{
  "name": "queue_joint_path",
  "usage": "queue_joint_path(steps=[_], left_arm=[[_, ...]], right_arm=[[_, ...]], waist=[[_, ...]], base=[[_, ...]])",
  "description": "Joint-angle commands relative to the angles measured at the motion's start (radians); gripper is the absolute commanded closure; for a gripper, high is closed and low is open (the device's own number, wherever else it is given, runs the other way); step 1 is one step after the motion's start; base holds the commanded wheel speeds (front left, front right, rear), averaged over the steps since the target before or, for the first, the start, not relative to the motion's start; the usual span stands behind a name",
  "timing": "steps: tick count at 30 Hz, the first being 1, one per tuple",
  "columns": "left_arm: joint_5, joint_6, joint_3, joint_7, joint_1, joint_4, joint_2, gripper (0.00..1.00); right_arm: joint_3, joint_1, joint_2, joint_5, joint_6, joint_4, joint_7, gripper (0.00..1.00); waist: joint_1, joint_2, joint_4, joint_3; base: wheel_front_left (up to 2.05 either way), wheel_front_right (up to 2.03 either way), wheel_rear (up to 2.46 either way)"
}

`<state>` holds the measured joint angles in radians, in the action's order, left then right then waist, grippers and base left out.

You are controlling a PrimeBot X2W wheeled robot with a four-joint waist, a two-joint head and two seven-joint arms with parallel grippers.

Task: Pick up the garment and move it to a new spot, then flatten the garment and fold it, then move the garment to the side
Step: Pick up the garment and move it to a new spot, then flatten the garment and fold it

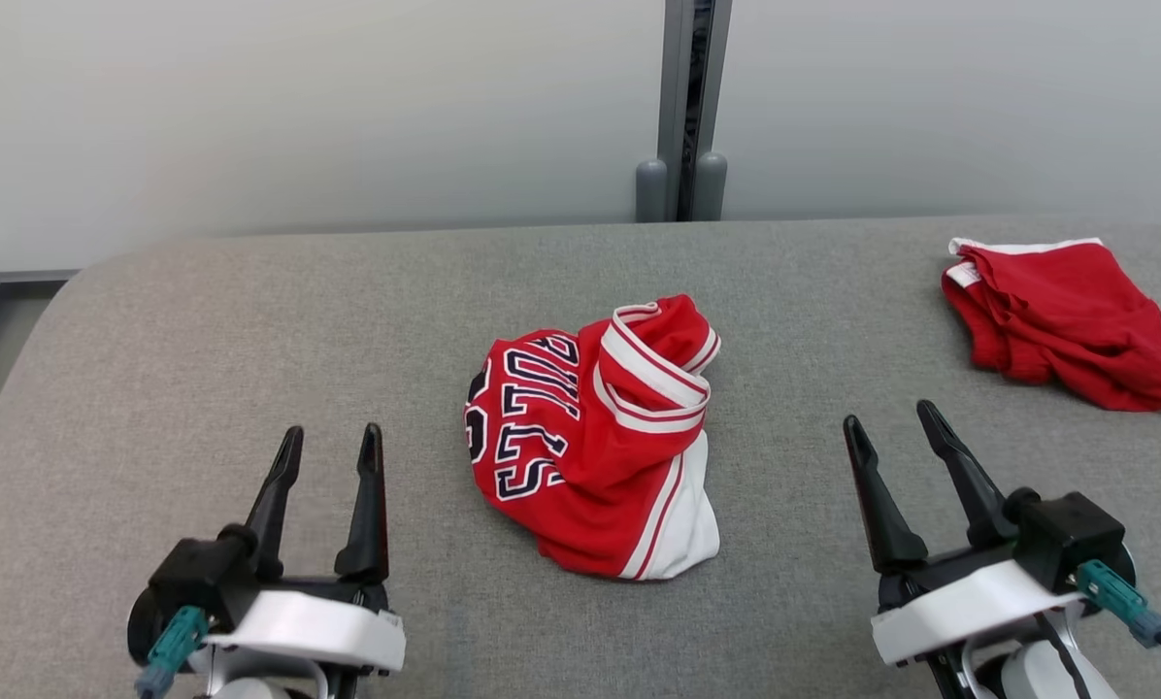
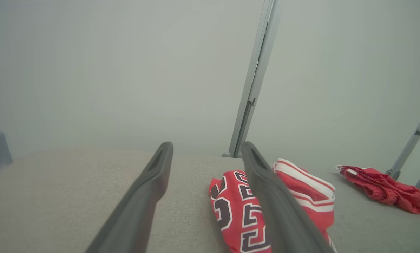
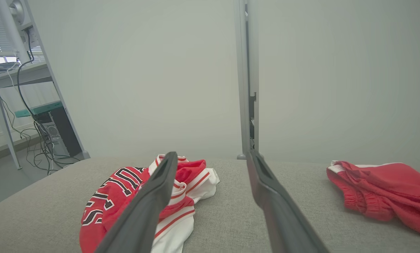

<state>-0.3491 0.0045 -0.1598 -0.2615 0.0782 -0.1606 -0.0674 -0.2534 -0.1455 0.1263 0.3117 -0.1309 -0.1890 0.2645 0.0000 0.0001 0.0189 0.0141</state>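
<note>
A: Fingers (image 1: 367, 500) of the left gripper (image 1: 333, 432) stand wide apart, holding nothing; the right gripper (image 1: 888, 415) gapes the same way.
B: And the jersey (image 1: 580, 456)?
A: A crumpled red heap with white trim, lying between them on the woven grey cushion (image 1: 250, 320). Red shorts (image 1: 1066, 320) sit bunched at the far right.

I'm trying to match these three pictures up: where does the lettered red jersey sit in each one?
Head view: jersey in the middle of the picture.
Left wrist view: jersey at the bottom edge, right of centre.
Right wrist view: jersey at the lower left.
Shared landmark: the grey post standing behind it.
</note>
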Motion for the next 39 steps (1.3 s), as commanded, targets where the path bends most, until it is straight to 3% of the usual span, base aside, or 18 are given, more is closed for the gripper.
queue_joint_path(steps=[1, 14, 39], left_arm=[[0.023, 0.001, 0.015, -0.004, -0.017, 0.016, 0.000, 0.00], [0.141, -0.002, 0.084, -0.004, -0.149, 0.053, 0.013, 0.00], [0.123, 0.015, 0.048, -0.004, -0.130, 0.029, 0.016, 0.00]], right_arm=[[0.011, 0.018, 0.004, -0.002, 0.000, -0.004, 0.001, 0.00], [0.049, 0.125, 0.009, -0.004, 0.000, 0.022, 0.001, 0.00], [0.051, 0.123, 0.004, -0.019, 0.000, 0.023, 0.001, 0.00]], waist=[[0.0000, -0.0001, 0.001, -0.011], [0.0000, -0.0001, -0.020, -0.030], [0.0000, -0.0001, -0.018, -0.032]], base=[[0.00, 0.00, 0.00], [0.00, 0.00, 0.00], [0.00, 0.00, 0.00]])
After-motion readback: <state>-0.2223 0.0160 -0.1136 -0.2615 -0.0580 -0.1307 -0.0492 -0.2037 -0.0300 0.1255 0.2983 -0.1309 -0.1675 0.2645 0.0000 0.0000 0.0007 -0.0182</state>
